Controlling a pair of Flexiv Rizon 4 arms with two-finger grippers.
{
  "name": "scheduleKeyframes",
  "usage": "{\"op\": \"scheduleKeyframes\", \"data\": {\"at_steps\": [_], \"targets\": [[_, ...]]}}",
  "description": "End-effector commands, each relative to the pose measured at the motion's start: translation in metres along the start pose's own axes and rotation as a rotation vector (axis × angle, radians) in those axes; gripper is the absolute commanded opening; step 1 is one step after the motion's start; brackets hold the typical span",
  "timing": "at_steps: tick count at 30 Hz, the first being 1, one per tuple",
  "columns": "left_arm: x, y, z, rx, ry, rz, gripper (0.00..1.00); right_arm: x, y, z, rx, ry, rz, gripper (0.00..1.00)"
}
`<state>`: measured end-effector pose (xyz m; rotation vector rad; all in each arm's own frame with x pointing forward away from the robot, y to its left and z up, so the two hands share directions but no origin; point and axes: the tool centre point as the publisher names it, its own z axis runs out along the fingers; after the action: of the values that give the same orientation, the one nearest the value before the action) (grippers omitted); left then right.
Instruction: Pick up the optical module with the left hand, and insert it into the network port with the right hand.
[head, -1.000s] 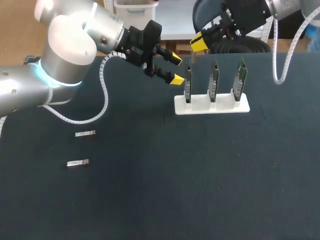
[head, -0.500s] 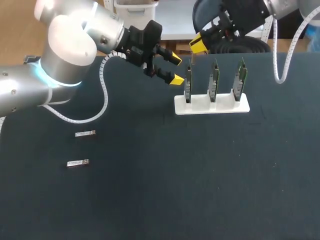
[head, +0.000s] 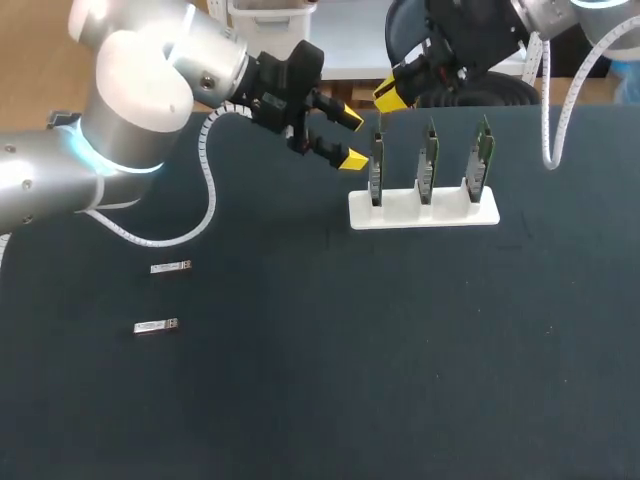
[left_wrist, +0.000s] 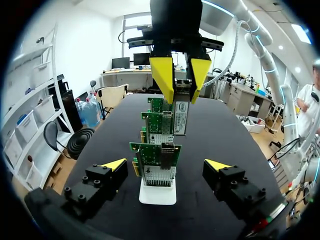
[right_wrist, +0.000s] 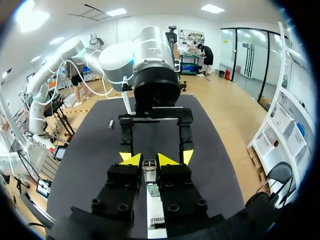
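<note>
My right gripper (head: 392, 96) hangs just above the leftmost of three green network cards (head: 376, 165), shut on a silver optical module (left_wrist: 180, 113) that points down at the card. In the right wrist view the module (right_wrist: 149, 168) sits between the yellow tips of the gripper (right_wrist: 148, 160), directly over the card (right_wrist: 152, 189). My left gripper (head: 350, 138) stands open and empty just left of that card; in its own view the gripper (left_wrist: 166, 167) flanks the nearest card (left_wrist: 156, 162).
The cards stand upright in a white holder (head: 423, 211) at the back middle of the dark table. Two spare silver modules (head: 171, 267) (head: 156, 327) lie at the left.
My right gripper has shifted slightly left with the module, staying above the leftmost card. The left arm has kept still.
</note>
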<state>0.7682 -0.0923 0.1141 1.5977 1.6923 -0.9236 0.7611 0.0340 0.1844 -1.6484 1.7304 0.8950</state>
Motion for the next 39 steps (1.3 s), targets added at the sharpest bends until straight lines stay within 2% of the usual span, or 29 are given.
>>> {"op": "scheduleKeyframes", "data": {"at_steps": [1, 17, 39], "targets": [[0.0, -0.002, -0.001, -0.004, 0.002, 0.0, 1.0, 0.0, 0.002, 0.004, 0.015, 0.014, -0.008, 0.0], [0.0, -0.002, -0.001, -0.004, 0.002, 0.0, 1.0, 0.006, -0.011, 0.011, -0.025, 0.038, -0.026, 0.0], [0.0, -0.002, -0.001, -0.004, 0.002, 0.0, 1.0, 0.009, -0.014, 0.016, -0.003, 0.034, -0.021, 0.0]]}}
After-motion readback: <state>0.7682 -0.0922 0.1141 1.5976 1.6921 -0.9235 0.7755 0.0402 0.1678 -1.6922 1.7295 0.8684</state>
